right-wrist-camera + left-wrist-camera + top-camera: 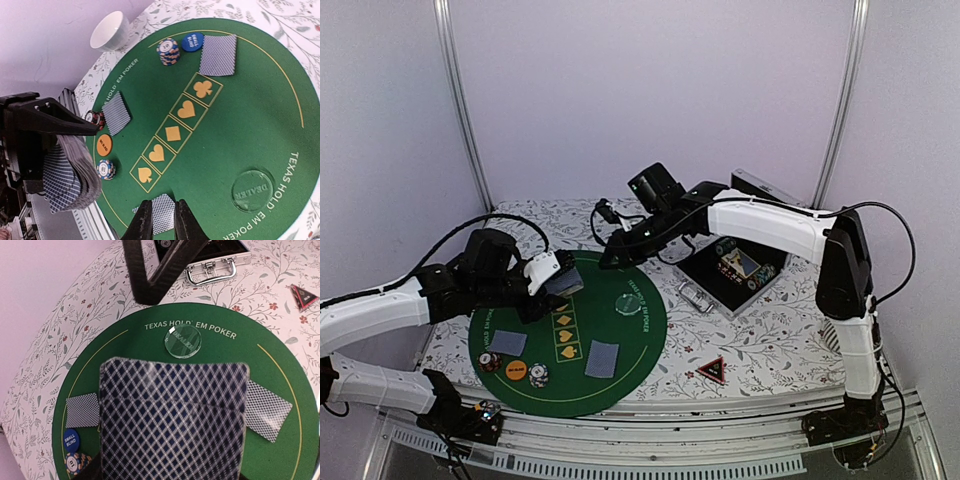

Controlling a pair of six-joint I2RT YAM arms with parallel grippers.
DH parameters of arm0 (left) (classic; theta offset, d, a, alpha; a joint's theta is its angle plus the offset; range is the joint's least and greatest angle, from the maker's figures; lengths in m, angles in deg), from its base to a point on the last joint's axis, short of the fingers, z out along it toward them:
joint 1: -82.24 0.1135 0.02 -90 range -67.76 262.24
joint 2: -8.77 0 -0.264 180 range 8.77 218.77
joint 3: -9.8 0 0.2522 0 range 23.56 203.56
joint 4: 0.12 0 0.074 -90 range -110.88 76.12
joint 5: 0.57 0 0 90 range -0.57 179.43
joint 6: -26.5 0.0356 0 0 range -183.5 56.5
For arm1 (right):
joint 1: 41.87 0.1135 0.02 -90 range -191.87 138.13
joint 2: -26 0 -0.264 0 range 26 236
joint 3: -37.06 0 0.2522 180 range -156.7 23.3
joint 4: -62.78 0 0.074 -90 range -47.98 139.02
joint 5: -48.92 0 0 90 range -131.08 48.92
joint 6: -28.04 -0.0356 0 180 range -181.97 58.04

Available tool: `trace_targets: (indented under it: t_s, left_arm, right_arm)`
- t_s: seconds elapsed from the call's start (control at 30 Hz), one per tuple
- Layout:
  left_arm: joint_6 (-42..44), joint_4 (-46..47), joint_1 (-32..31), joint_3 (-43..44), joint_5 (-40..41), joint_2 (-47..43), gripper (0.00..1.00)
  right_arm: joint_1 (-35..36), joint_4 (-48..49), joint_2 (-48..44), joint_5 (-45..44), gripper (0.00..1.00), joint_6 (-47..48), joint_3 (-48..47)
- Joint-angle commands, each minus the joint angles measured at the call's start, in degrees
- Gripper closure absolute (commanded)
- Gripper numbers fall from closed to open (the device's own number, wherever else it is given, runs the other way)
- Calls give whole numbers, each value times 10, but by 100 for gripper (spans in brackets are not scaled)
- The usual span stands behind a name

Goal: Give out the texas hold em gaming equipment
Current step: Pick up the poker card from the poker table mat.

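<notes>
My left gripper [556,284] is shut on a deck of blue-backed cards [172,420] and holds it above the left side of the green mat [638,340]. My right gripper [611,257] hangs over the mat's far edge, with its jaws a little apart and empty [163,222]. One card [162,212] lies on the mat seen through that gap. Two more cards [217,55] [116,112] lie flat. Beside them are chip stacks [167,51] [106,169], a blue disc [192,41] and an orange disc [104,145]. The clear dealer disc [628,302] is near the mat's right edge. The red-black triangle [711,369] lies off the mat.
An open metal case [735,268] sits at the right behind the mat, its handle [210,271] toward the mat. A white cup [110,30] stands beyond the mat's far left edge. Walls close in on three sides of the table.
</notes>
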Motion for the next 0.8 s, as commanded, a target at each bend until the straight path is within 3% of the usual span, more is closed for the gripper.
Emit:
trace_targets:
  t_s: [0.0, 0.1, 0.33, 0.5, 0.77]
  left_arm:
    - [1, 15, -6, 4, 13, -8, 52]
    - [0, 16, -6, 4, 26, -8, 52]
    - [-2, 17, -6, 4, 37, -8, 51]
    - [-3, 16, -6, 3, 33, -13, 51]
    - [-4, 16, -5, 4, 28, -18, 51]
  right_arm:
    - [-1, -29, -48, -57, 78, 3, 68]
    - [14, -33, -39, -48, 70, 3, 105]
    - [39, -20, -19, 4, 63, -56, 181]
    - [52, 105, -38, 58, 60, -169, 301]
    - [61, 199, -8, 65, 60, -249, 334]
